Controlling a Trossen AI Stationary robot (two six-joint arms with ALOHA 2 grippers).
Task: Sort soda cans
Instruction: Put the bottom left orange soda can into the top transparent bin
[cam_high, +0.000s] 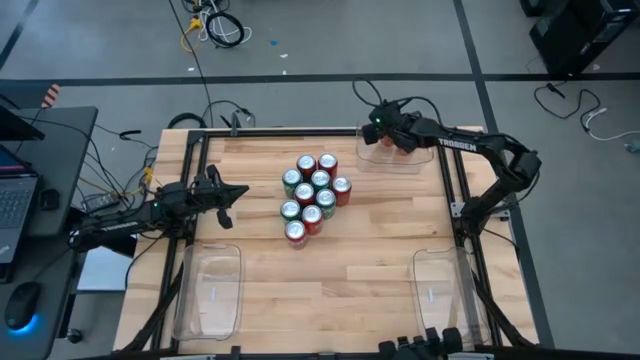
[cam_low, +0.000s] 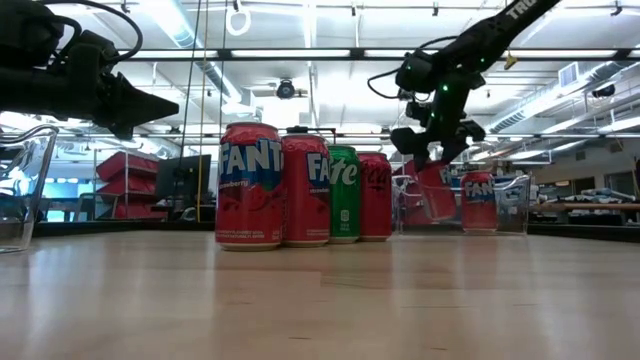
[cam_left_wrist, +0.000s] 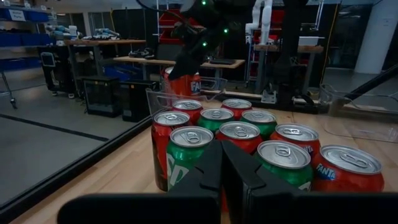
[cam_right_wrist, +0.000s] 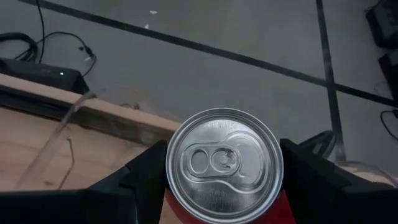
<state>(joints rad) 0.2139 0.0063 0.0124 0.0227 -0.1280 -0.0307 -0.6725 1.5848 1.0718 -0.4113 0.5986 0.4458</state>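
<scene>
Several red and green soda cans (cam_high: 314, 195) stand upright in a tight cluster at mid-table, also showing in the low view (cam_low: 300, 185) and the left wrist view (cam_left_wrist: 239, 134). My right gripper (cam_right_wrist: 224, 171) hangs over the clear far-right bin (cam_high: 372, 160), shut on one red can (cam_low: 436, 192). Another red can (cam_low: 478, 201) stands in that bin. My left gripper (cam_high: 238, 193) hovers left of the cluster, shut, pointing at it (cam_left_wrist: 221, 171). My right gripper pinches the red can by its upper side wall just under the silver top (cam_right_wrist: 224, 158), one finger (cam_right_wrist: 146, 171) on each side. The fingers come from above, slanting. The can hangs tilted (cam_low: 436, 192), its lower part inside the bin's walls.
Two more clear bins lie at the near-left (cam_high: 210, 290) and near-right (cam_high: 440, 290) corners. Bare wood lies between them and the cluster. Cables and a laptop sit beyond the table's left edge (cam_high: 20, 200).
</scene>
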